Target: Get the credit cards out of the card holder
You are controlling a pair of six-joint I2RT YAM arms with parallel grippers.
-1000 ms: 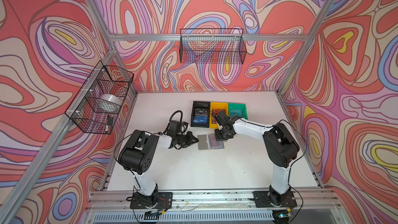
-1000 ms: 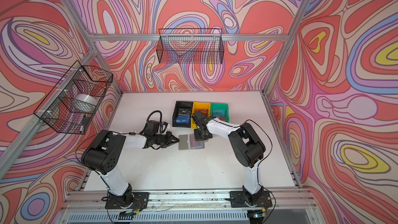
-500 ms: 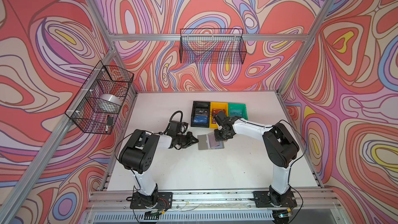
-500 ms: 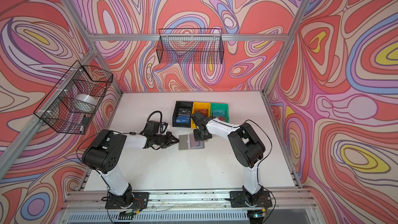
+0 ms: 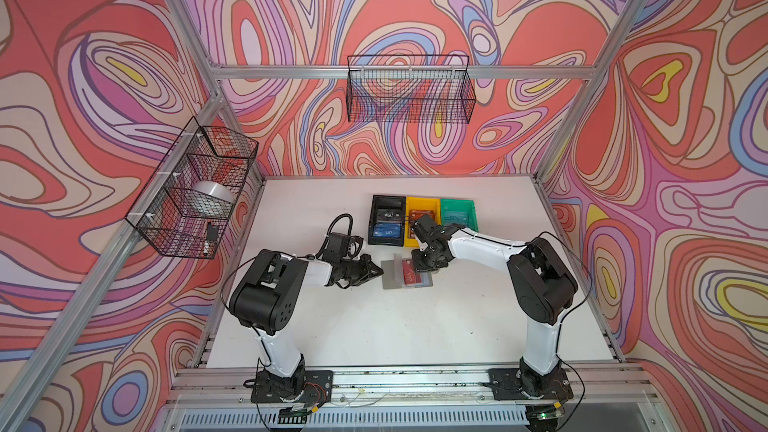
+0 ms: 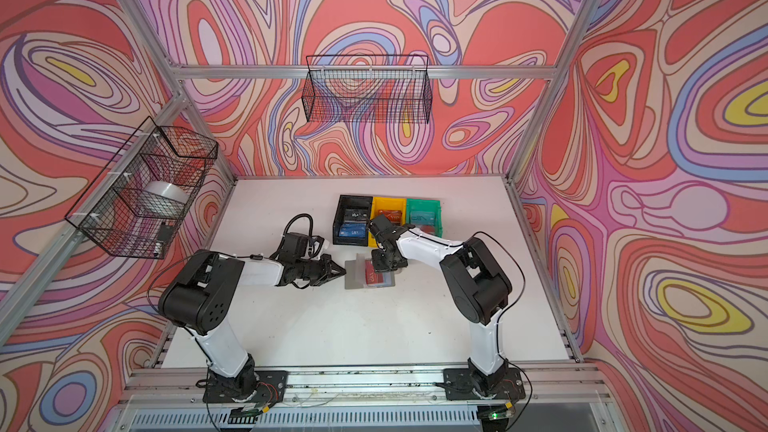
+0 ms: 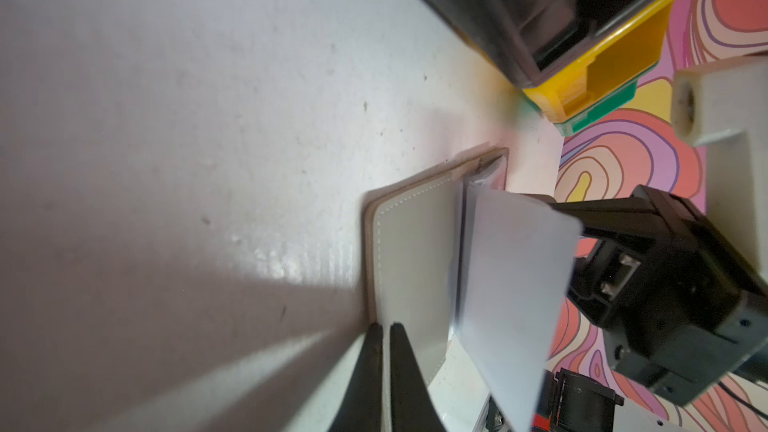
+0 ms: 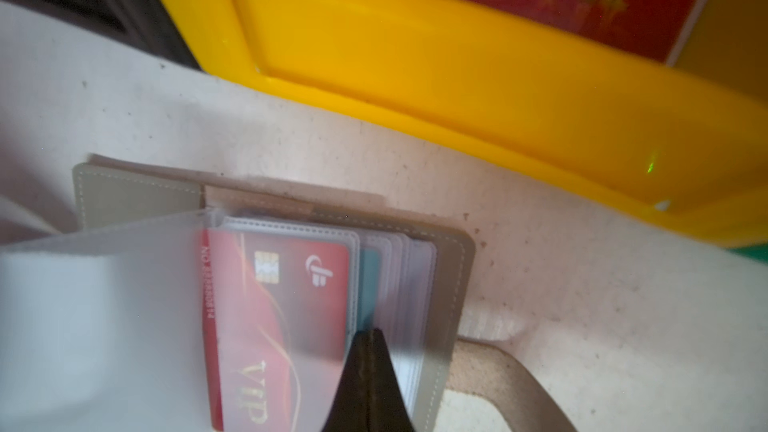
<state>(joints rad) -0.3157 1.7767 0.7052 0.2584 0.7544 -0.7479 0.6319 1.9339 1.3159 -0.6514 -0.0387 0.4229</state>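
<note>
One open card holder [image 5: 390, 282] [image 6: 353, 277] is recorded mid-table in both top views, near three bins [image 5: 422, 200]. In the left wrist view, the left gripper [image 7: 385, 328] is pinched shut on its grey cover [image 7: 411, 251]. In the right wrist view, the right gripper [image 8: 371, 336] is closed, tips pressed on sleeves [image 8: 399, 276] beside a red credit card [image 8: 282, 297].

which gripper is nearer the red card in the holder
Right. The right gripper sits shut beside the red card; the left gripper grips the card holder at its opposite cover.
</note>
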